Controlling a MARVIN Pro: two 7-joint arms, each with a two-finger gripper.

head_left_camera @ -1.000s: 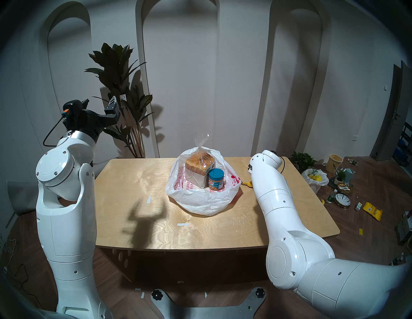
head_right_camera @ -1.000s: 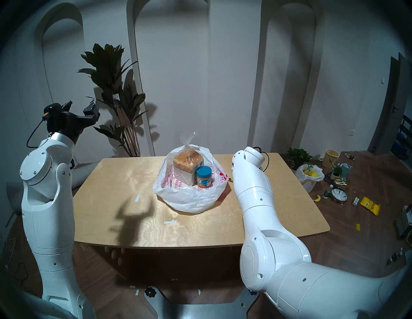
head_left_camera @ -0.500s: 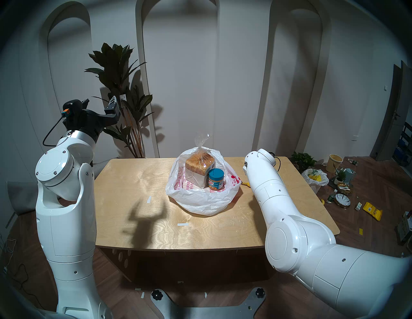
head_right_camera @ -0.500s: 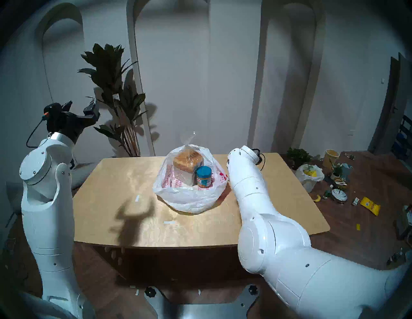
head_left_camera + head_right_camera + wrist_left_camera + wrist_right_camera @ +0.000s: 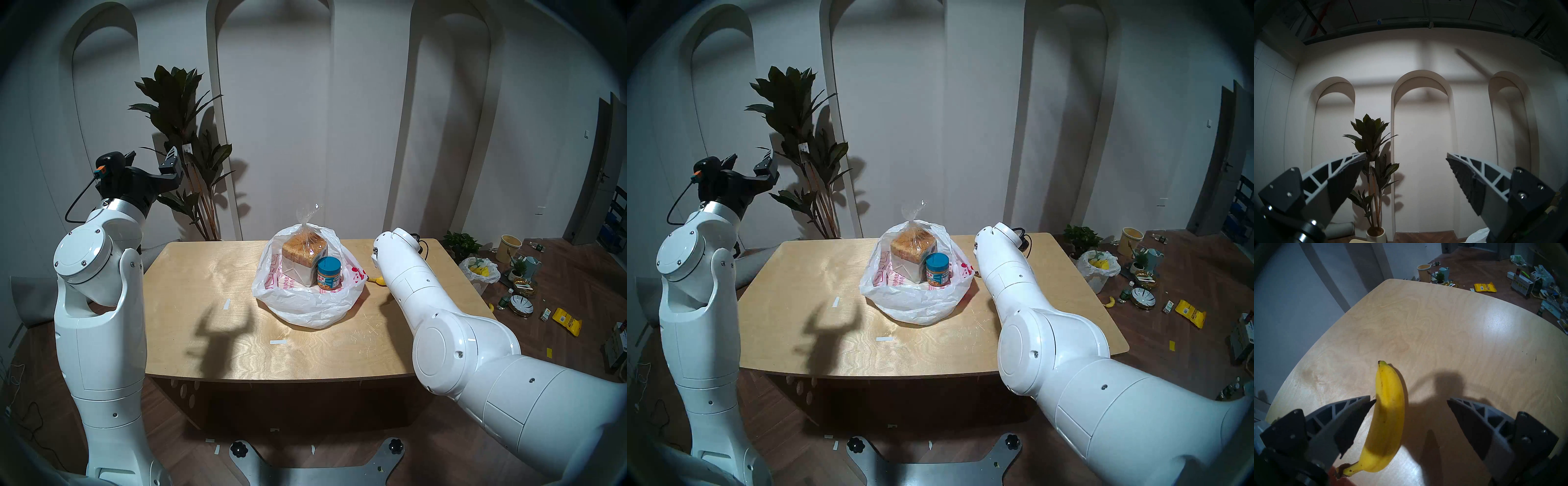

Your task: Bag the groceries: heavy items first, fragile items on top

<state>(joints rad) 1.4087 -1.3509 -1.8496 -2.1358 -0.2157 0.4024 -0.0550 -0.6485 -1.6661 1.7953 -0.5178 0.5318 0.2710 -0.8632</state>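
Note:
The white plastic bag [image 5: 305,305] sits open on the table, rim rolled down. Inside it stand the wrapped brown loaf [image 5: 303,253] and, in front of it to the right, the blue-lidded jar [image 5: 328,273]. A yellow banana [image 5: 1388,421] lies on the table just right of the bag; only its end [image 5: 376,280] shows in the head view. My right gripper [image 5: 1410,400] is open over the banana, which lies nearer the finger at the view's left. In the head views the right arm hides that gripper. My left gripper [image 5: 152,154] is open and empty, raised high at the far left.
The wooden table [image 5: 203,271] carries two small tape strips [image 5: 278,342]. A tall potted plant [image 5: 183,135] stands behind its left corner. On the floor to the right lie a small white bag [image 5: 480,271], bowls, cups and a yellow packet [image 5: 566,320].
My right arm's elbow has risen and swung right, and its wrist has shifted slightly left by the bag. The left arm, bag, loaf and jar have not moved.

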